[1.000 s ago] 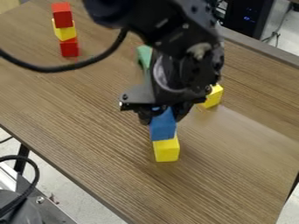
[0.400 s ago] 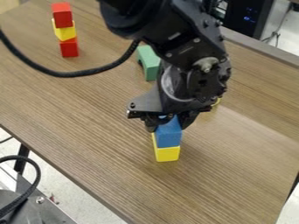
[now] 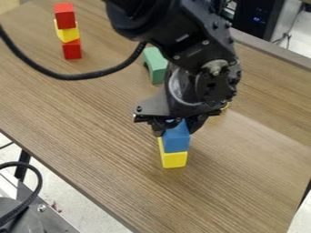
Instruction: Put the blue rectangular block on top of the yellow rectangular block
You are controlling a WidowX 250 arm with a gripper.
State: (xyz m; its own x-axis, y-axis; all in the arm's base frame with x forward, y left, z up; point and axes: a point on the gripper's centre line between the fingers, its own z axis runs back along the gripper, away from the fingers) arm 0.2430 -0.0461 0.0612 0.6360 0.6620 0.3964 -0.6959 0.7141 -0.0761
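Observation:
The black gripper [image 3: 176,129] hangs over the middle of the table, shut on the upper end of the blue rectangular block [image 3: 177,140]. Directly below the blue block stands the yellow rectangular block [image 3: 173,159], upright on the wood. In the view the blue block overlaps the yellow one's upper part and sits slightly to its right; whether the two touch cannot be told.
A stack of red [image 3: 64,15], yellow [image 3: 67,32] and red blocks stands on the table [image 3: 91,123] at the upper left. A green arch block [image 3: 155,64] lies behind the arm. Another yellow block [image 3: 225,107] is mostly hidden behind the gripper.
The gripper and the blue block have moved right and down in the view, over the yellow block's upper part. More of the green block shows, and less of the yellow block behind.

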